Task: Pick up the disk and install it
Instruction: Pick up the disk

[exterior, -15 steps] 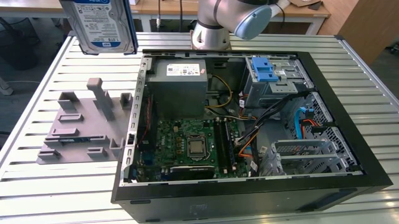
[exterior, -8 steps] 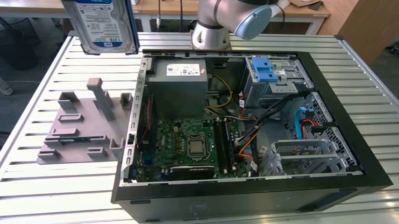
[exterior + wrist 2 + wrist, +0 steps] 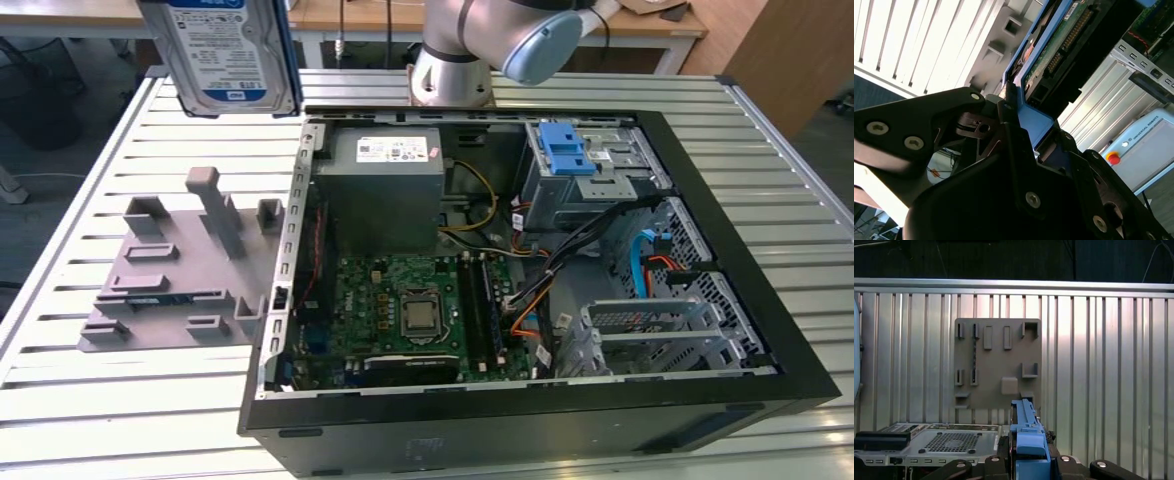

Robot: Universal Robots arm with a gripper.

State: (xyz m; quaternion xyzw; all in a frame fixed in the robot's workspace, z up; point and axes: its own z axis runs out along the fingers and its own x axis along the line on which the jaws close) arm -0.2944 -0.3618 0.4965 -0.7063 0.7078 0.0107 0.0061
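black metal pincer sat right at the lens in the second wrist view, fingers clamped on the blue plastic bracket of the flat rectangular silver disk. no gap showed between fingers and bracket.

in the exterior view the disk hung in the air on the exterior view's left. it was clear of the slatted aluminium table, outside the open black computer case, and beyond the grey plastic holder with upright slots.

progress, judged: the pick-up part looked done, since the disk was off the holder and gripped. the install was not done. the disk was well apart from the grey metal drive cage with blue latches, and nothing of it was inside the case yet.

view differences:
- the exterior view gave the blue-and-white label face, the silver robot arm, the green motherboard and the whole case interior.
- the second wrist view gave the disk's underside, with green circuit board and connector pins, plus a white pendant with a red button off to the side.
- the first wrist view gave the disk edge-on, bracket in the pincer, with the holder flat on the table beyond it.
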